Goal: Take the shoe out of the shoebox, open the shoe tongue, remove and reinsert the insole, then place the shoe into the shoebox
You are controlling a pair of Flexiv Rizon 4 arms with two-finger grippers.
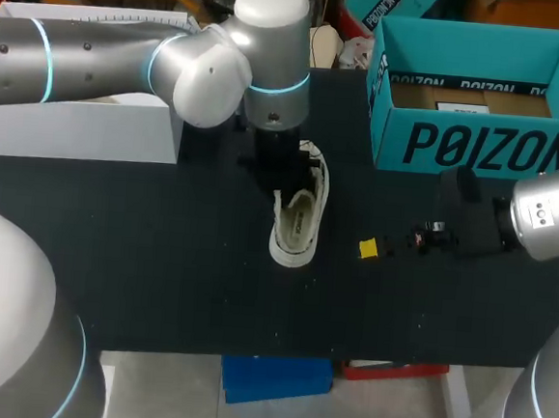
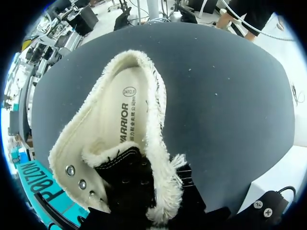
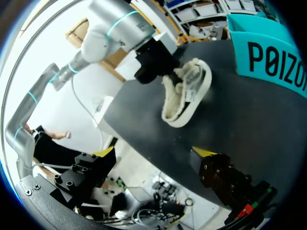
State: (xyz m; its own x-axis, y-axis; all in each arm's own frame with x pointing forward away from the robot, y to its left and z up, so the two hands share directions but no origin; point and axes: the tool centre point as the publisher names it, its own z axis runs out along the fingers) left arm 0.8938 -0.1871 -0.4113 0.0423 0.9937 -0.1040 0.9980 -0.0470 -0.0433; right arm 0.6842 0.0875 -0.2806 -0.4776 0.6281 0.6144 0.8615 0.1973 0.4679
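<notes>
A cream canvas shoe (image 1: 296, 220) lies on the black table (image 1: 160, 248), heel towards the front edge. In the left wrist view its printed insole (image 2: 125, 115) shows inside the frayed collar, and the black tongue (image 2: 125, 165) rises towards the camera. My left gripper (image 1: 281, 159) hangs over the shoe's lace end, shut on the tongue; its yellow tips are hidden. My right gripper (image 3: 153, 153) stands open to the right of the shoe (image 3: 187, 93), well above the table, holding nothing. The teal shoebox (image 1: 476, 108) stands open at the back right.
An open white box stands at the back left under my left arm. The table's front edge (image 1: 278, 349) is some way beyond the shoe's heel. Bare table lies left of the shoe.
</notes>
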